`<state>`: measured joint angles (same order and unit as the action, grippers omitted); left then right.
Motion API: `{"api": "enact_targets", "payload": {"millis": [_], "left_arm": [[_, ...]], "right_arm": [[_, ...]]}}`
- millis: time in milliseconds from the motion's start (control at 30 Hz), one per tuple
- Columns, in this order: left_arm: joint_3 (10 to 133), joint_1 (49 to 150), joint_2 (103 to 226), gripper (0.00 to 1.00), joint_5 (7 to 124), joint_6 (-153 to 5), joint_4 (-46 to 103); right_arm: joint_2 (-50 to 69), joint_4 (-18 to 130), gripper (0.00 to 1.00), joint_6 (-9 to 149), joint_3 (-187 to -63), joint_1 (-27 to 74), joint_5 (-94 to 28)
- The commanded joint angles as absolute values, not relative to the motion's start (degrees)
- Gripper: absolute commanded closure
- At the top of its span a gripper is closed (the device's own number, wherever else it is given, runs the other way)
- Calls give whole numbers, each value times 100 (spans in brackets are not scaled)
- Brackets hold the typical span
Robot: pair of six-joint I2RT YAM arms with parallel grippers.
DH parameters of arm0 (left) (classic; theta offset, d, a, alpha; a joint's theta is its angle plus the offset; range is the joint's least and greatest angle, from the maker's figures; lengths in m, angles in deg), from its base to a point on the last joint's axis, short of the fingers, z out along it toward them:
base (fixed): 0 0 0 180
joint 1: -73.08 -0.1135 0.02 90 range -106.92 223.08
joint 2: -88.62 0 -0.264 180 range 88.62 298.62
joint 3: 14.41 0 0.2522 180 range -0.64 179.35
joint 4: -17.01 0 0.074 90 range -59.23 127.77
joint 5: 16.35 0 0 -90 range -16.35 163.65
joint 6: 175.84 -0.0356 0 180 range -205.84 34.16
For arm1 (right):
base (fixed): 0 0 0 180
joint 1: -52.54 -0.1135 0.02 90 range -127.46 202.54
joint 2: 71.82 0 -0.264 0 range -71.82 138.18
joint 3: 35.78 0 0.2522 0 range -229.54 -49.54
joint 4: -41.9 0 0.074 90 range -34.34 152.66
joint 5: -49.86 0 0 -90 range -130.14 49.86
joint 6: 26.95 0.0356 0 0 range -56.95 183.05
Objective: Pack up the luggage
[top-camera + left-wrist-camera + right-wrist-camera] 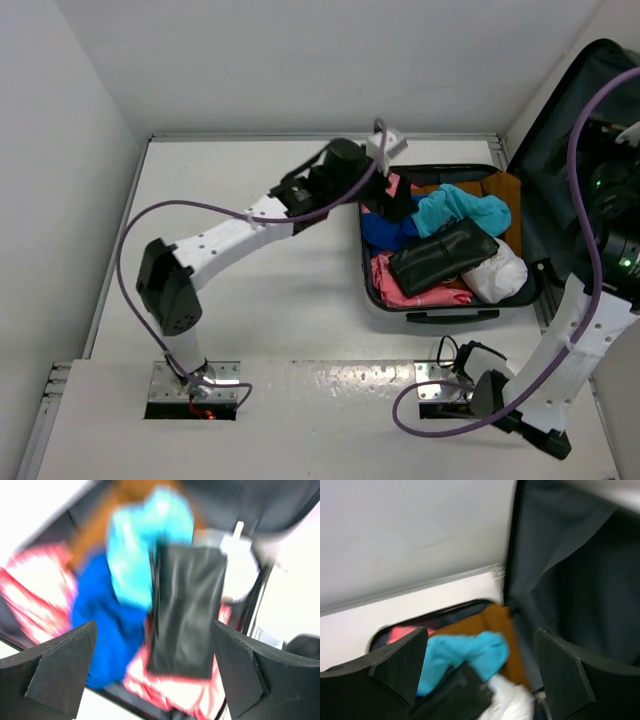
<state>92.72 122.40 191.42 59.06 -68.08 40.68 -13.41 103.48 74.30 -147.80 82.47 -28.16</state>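
The luggage (440, 312) lies open at the right of the table, its dark grey lined lid (560, 160) standing up on the right. Inside lie a black pouch (443, 255), a turquoise cloth (460, 208), a blue cloth (385, 232), a pink-red cloth (400, 288), a white bundle (497, 275) and an orange cloth (507, 188). My left gripper (154, 625) is open and empty, above the case's left side, over the pouch (187, 607) and blue cloth (100, 625). My right gripper (480, 630) is open and empty, above the case's right side beside the lid (570, 580).
White walls close in the table at the back (320, 60), left (60, 200) and right. The left arm (230, 235) reaches across the table's middle. The right arm (585, 330) rises by the case's near right corner. Purple cables (130, 260) loop from both arms.
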Motion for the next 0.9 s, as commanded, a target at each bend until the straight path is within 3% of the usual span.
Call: {"api": "enact_targets", "payload": {"millis": [0,167,467,800,867], "left_arm": [[9850,11958,18496,0,6179,-6984,3877],[9911,11581,18144,0,6161,-7194,4088],[9735,11245,17950,0,6222,-7142,4202],[9683,11193,18064,0,6222,-6958,4202],[9630,11141,18117,0,6222,-6958,4202]], "right_arm": [[-828,10260,15,6640,-15657,8278,-3721],[-371,10147,13,5185,-16169,8278,-4540],[-186,8857,8,3327,-15371,8286,-5526],[244,7810,8,2105,-15072,8277,-6071],[297,7772,14,2016,-15027,8269,-6054]]}}
